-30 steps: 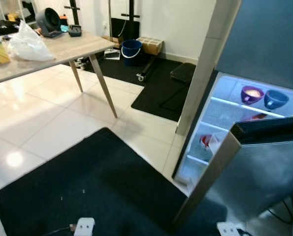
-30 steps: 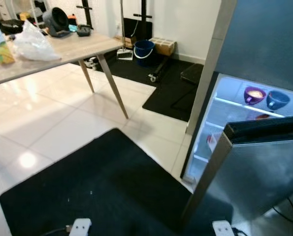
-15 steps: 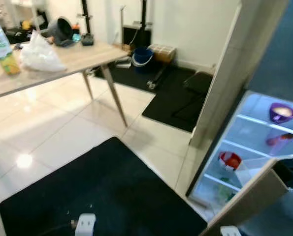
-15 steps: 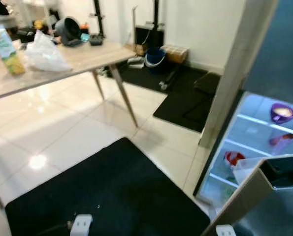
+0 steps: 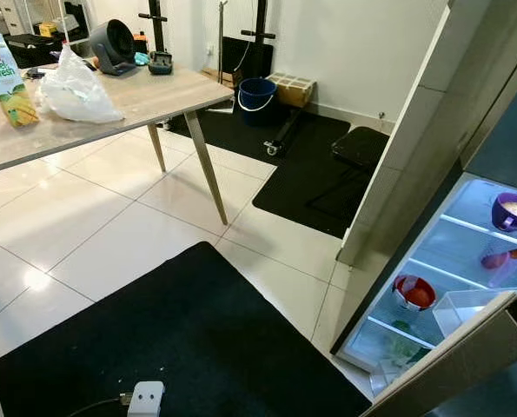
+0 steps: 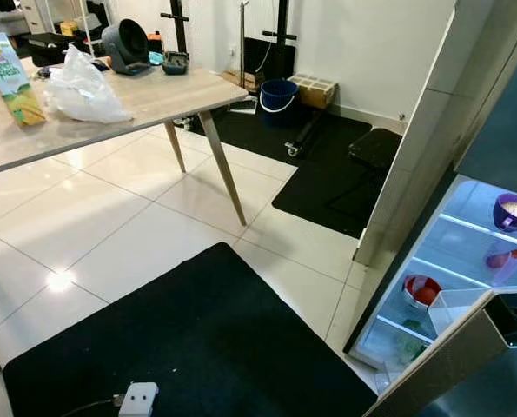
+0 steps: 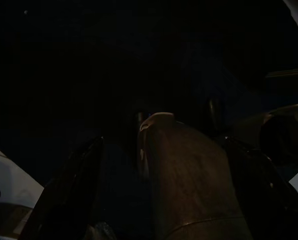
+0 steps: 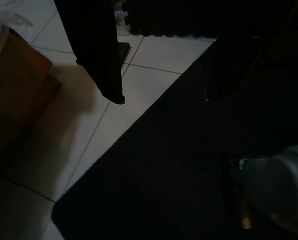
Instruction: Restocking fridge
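The head camera has swung left since a second ago: the open fridge (image 5: 467, 261) now sits at the far right edge, and more of the pale wooden table (image 5: 110, 104) shows at the far left.

On that table stand a green-and-yellow juice carton (image 5: 4, 80), a crumpled white plastic bag (image 5: 74, 87) just beside it, and a dark round fan (image 5: 112, 42) farther back. In the lit fridge, a purple bowl (image 5: 512, 211) rests on an upper glass shelf and a red bowl (image 5: 414, 293) on a lower one. The fridge's steel door (image 6: 449, 360) juts out at the near right.

Between table legs and fridge lies open white tiled floor (image 5: 110, 226), with a black floor mat (image 5: 188, 347) near the robot. A blue bucket (image 5: 256, 94) stands by the far wall.

The left gripper's (image 7: 164, 165) view is very dark; its fingers' spread cannot be told. The right gripper's (image 8: 161, 75) fingers stand apart, holding nothing, over mat and tiles.
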You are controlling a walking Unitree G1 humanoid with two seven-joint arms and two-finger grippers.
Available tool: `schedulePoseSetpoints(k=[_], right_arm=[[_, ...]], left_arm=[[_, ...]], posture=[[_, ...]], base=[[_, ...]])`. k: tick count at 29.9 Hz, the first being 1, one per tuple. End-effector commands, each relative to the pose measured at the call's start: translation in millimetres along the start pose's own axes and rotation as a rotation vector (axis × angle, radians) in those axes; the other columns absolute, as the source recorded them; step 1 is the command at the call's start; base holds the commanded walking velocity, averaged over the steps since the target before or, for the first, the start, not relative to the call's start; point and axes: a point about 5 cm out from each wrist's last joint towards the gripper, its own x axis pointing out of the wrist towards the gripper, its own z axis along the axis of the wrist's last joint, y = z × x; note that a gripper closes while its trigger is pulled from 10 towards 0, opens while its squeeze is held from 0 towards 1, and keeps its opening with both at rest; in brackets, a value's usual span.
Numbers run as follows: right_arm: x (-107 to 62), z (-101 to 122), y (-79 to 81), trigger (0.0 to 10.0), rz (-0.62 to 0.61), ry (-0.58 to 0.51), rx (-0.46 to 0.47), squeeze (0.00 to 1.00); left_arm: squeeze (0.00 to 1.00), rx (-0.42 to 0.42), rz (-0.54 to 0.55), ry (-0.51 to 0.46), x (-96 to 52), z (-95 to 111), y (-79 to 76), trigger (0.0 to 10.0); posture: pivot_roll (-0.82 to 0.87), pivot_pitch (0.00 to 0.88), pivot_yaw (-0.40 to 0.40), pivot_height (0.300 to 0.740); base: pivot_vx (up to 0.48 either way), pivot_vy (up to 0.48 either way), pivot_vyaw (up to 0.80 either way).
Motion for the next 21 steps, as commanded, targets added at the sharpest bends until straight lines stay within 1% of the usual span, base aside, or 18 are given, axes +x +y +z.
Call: schedulePoseSetpoints(k=[1,3,4,6,7,8,9,10,12,21], right_arm=[[-0.9,0.1,-12.0,10.0,-0.054,-0.013,0.073,0.0],[-1.8,0.9,-21.0,10.0,-0.103,-0.024,0.153,0.0],[-1.8,0.9,-21.0,10.0,-0.103,-0.024,0.153,0.0],[-2.9,0.9,-29.8,10.0,-0.148,-0.031,0.222,0.0],[-2.9,0.9,-29.8,10.0,-0.148,-0.031,0.222,0.0],[-3.8,1.8,-35.9,10.0,-0.176,-0.043,0.269,0.0],[-4.6,2.6,-40.5,10.0,-0.193,-0.052,0.296,0.0],[-4.6,2.6,-40.5,10.0,-0.193,-0.052,0.296,0.0],[-5.4,4.7,-45.1,10.0,-0.203,-0.069,0.32,0.0],[-6.0,8.7,-47.2,10.0,-0.22,-0.089,0.35,0.0]], left_arm=[[0.0,-0.004,-0.016,0.035,-0.9,-9.3,-3.7,10.0],[0.0,-0.003,-0.024,0.035,-0.8,-9.2,-4.3,10.0],[0.0,-0.003,-0.024,0.035,-0.8,-9.2,-4.3,10.0],[0.0,-0.002,-0.028,0.034,-0.8,-9.1,-4.5,10.0],[0.0,-0.002,-0.028,0.034,-0.8,-9.1,-4.5,10.0],[0.0,-0.002,-0.029,0.034,-0.8,-8.9,-4.5,10.0],[0.0,-0.002,-0.031,0.033,-0.8,-8.8,-4.5,10.0],[0.0,-0.002,-0.031,0.033,-0.8,-8.8,-4.5,10.0],[0.0,0.0,-0.033,0.033,-0.7,-8.4,-4.6,10.0],[0.0,0.002,-0.042,0.034,-0.1,-7.7,-6.2,10.0]], posture=[[0.04,0.0,-0.051,0.74],[0.04,0.0,-0.05,0.74],[0.04,0.0,-0.05,0.74],[0.03,0.0,-0.048,0.74],[0.03,0.0,-0.048,0.74],[0.03,0.0,-0.047,0.74],[0.03,0.0,-0.043,0.74],[0.03,0.0,-0.043,0.74],[0.02,0.0,-0.041,0.74],[0.02,0.0,-0.039,0.74]], base=[[0.0,0.0,0.0],[0.0,0.0,0.0],[0.0,0.0,0.0],[0.0,0.0,0.0],[0.0,0.0,0.0],[0.0,0.0,0.0],[0.0,0.0,0.0],[0.0,0.0,0.0],[0.0,0.0,-0.79],[0.0,0.0,-0.79]])
